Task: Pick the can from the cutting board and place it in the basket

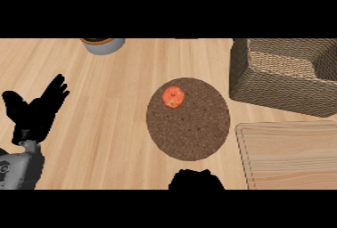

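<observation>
No can shows anywhere in the head view. The light wooden cutting board lies at the lower right with a bare top. A woven basket stands at the upper right, and what shows of its inside holds nothing. Only the black top of my right hand rises from the lower edge at the centre, left of the board; whether it holds anything is hidden. My left hand rests open at the far left, fingers up, holding nothing.
A round brown cork mat lies mid-counter between the hands and the basket, with a small round orange-red thing on its upper left part. A grey pot stands at the far edge, upper left.
</observation>
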Robot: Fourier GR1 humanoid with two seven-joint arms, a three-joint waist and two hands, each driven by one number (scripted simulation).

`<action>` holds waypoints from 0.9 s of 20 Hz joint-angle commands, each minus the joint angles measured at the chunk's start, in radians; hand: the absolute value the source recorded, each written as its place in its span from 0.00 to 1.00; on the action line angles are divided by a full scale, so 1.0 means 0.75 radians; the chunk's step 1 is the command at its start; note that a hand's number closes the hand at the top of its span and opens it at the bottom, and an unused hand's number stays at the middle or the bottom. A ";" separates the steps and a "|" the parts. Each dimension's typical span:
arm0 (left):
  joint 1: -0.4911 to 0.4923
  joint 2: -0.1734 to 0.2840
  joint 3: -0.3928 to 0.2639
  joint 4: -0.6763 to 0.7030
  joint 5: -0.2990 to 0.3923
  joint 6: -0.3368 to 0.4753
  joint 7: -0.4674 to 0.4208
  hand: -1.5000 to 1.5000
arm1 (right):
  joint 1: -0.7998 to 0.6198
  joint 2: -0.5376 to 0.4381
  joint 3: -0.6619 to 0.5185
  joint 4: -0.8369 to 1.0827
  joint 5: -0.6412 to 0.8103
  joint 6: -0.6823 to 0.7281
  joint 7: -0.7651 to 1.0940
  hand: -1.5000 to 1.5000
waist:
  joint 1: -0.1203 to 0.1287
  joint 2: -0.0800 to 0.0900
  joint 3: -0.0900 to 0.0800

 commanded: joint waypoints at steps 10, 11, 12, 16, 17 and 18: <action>0.053 0.034 0.034 -0.079 0.053 -0.055 0.039 0.50 | -0.430 0.044 -0.083 -0.449 0.134 0.182 0.661 1.00 | 0.026 0.001 -0.002; 0.068 0.000 0.002 -0.051 0.015 -0.039 -0.020 0.50 | -0.499 0.045 -0.112 -0.500 0.109 0.191 0.730 1.00 | 0.022 0.003 -0.003; -0.013 0.010 0.023 -0.021 0.019 -0.014 0.030 0.50 | -0.601 0.045 -0.104 -0.487 0.121 0.224 0.835 1.00 | 0.015 0.006 -0.003; -0.012 -0.019 0.000 0.031 -0.038 0.015 -0.015 0.50 | -0.883 0.047 -0.404 -0.440 -0.030 0.356 0.920 1.00 | 0.012 0.008 -0.001; -0.050 -0.023 -0.004 0.035 -0.029 0.007 -0.022 0.50 | -1.010 0.047 -0.483 -0.366 -0.061 0.309 0.943 1.00 | 0.019 0.011 -0.001; -0.006 0.010 0.019 0.004 0.017 -0.050 0.003 0.50 | -1.066 0.047 -0.514 -0.359 -0.042 0.330 0.974 1.00 | 0.022 0.007 -0.001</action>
